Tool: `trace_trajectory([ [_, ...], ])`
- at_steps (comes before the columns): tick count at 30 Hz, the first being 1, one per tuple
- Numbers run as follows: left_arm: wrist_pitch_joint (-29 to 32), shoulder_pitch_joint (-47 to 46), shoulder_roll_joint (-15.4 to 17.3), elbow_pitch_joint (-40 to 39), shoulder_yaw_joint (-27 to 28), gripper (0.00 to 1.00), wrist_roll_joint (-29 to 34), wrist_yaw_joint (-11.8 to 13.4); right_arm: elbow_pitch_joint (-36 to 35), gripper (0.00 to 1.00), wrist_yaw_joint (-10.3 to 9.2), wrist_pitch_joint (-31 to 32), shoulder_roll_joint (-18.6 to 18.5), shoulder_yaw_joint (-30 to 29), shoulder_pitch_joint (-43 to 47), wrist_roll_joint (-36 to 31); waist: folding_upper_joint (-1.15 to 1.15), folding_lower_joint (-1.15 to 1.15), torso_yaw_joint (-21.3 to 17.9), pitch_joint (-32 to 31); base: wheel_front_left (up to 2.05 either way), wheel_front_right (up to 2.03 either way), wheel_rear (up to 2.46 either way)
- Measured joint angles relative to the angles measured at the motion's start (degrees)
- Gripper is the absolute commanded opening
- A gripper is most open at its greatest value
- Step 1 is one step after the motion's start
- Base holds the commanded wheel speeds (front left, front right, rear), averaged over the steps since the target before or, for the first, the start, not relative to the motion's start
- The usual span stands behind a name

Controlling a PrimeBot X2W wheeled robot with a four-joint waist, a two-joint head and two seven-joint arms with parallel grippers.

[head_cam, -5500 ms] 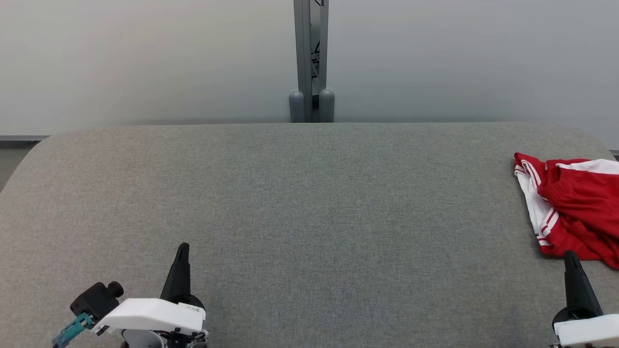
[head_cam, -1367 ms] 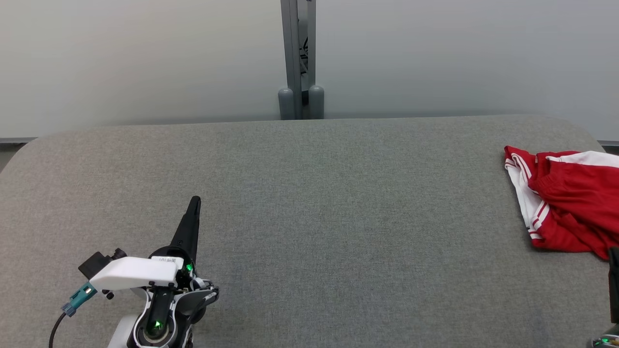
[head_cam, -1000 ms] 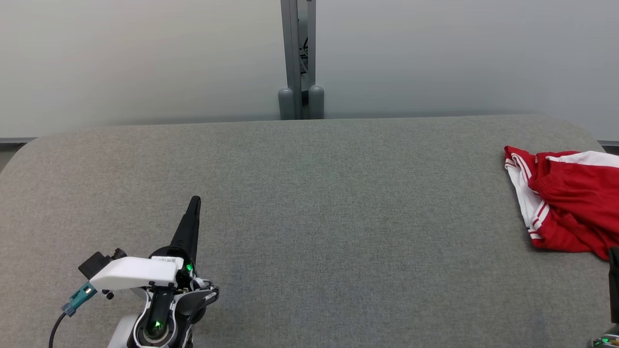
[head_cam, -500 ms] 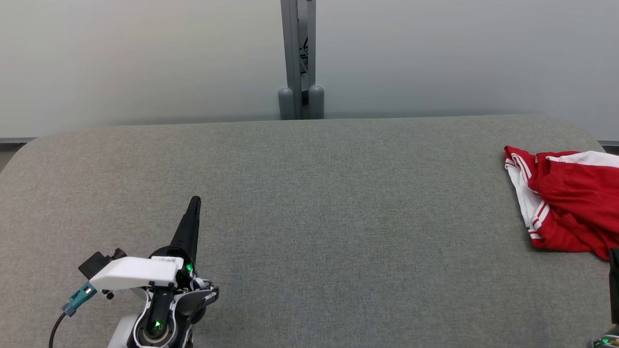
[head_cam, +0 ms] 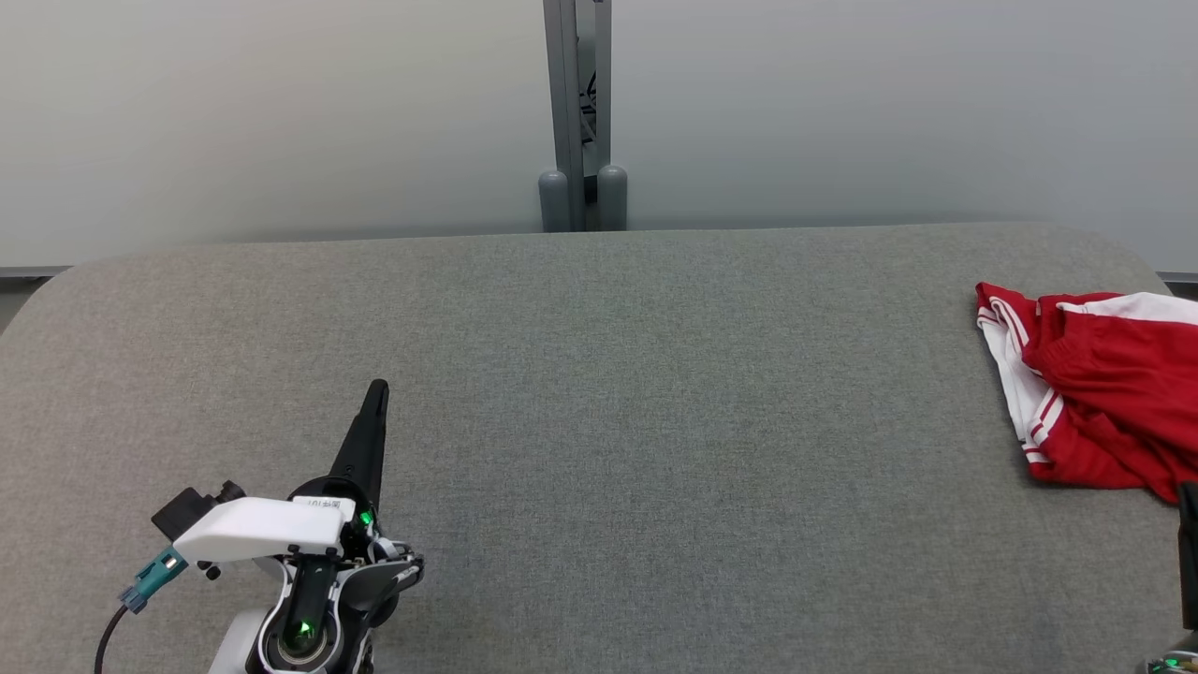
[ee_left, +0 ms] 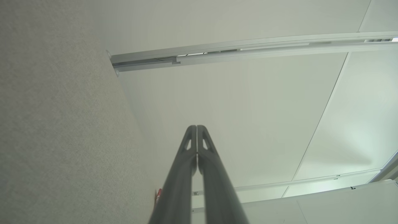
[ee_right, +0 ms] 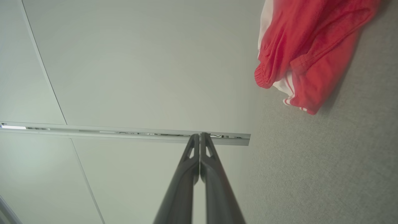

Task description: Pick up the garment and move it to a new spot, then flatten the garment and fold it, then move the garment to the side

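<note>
A crumpled red garment (head_cam: 1104,398) with white stripes lies at the far right of the grey table (head_cam: 608,421), running off the head view's right edge. The right wrist view shows the same red garment (ee_right: 307,49) bunched up to the upper right of the fingers. My left gripper (head_cam: 376,391) hovers over the table's front left, shut and empty, far from the cloth. Its two fingers (ee_left: 196,128) press together. At the lower right edge, just in front of the garment, a sliver of my right gripper (head_cam: 1189,496) shows. Its tips (ee_right: 199,135) are shut with nothing between them.
A grey metal post (head_cam: 576,112) with two rounded feet stands behind the table's far edge, in front of a pale wall. The padded table top has rounded corners, and its wide middle stretch lies between the two grippers.
Over the last second nothing has moved. Since the earliest frame, the left arm has risen and reached forward, the right gripper has slid almost out of view, and the camera has shifted.
</note>
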Motion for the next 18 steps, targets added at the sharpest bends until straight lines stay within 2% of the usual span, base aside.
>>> trace_trajectory([
  [18,0.00,0.00,0.00,0.00,-0.01,0.00,0.00,0.00,-0.07,0.00,0.00,-0.51,-0.40,0.63,0.13,0.45,0.00,0.00,0.00,0.00,0.00,0.00,0.00],
])
